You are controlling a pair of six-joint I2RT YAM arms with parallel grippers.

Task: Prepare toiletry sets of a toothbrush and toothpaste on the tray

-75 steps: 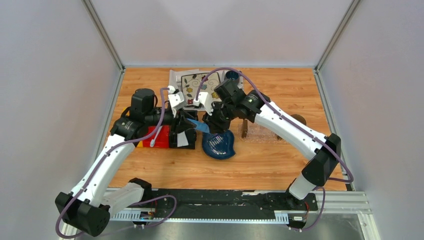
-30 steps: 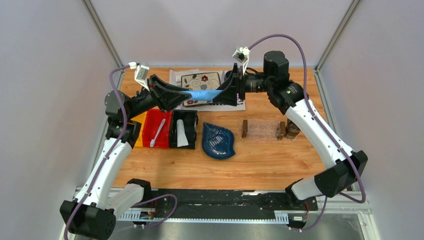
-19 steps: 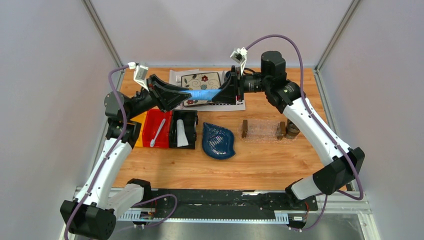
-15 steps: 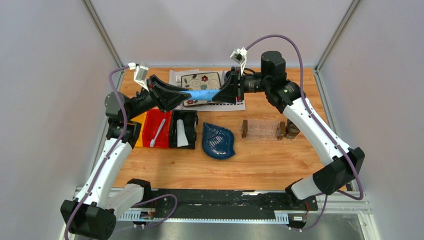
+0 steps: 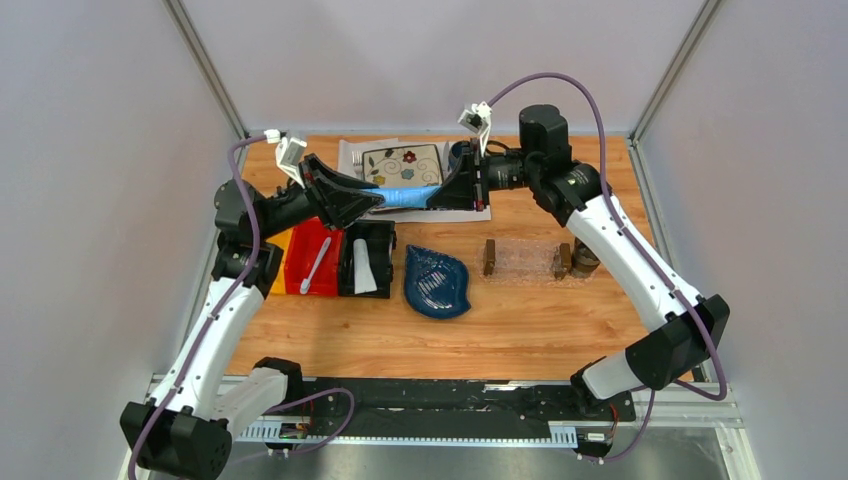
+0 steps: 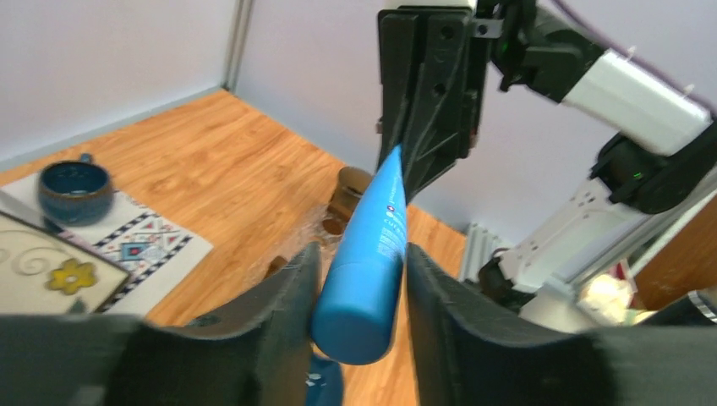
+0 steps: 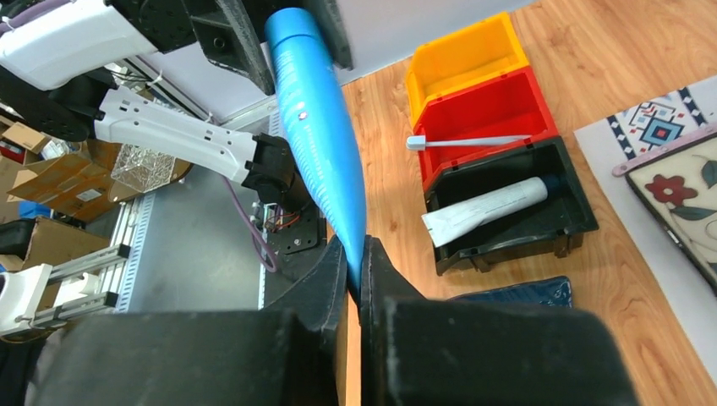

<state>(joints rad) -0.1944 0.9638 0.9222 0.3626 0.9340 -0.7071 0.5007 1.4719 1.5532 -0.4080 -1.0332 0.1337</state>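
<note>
A light blue toothpaste (image 5: 405, 195) tube hangs level in the air above the back of the table, between both grippers. My left gripper (image 5: 372, 198) has its fingers against the cap end (image 6: 372, 254). My right gripper (image 7: 355, 245) is shut on the tube's flat tail (image 7: 317, 127). The pale toothbrush (image 5: 315, 265) lies in the red bin (image 7: 499, 106). A white-grey toothpaste (image 5: 362, 275) tube lies in the black bin (image 7: 541, 228). The clear tray (image 5: 525, 258), a brown block at each end, sits right of centre with nothing in it.
A dark blue leaf-shaped dish (image 5: 437, 282) lies between the bins and the tray. A yellow bin (image 7: 461, 55) stands left of the red one. A flowered plate on a mat (image 5: 400, 165) and a blue mug (image 6: 74, 184) sit at the back. A brown cup (image 5: 585, 262) stands by the tray's right end.
Both grippers lifted the blue tube higher in the air. In the last second the right jaws closed on its tail, and the left wrist shifted slightly right.
</note>
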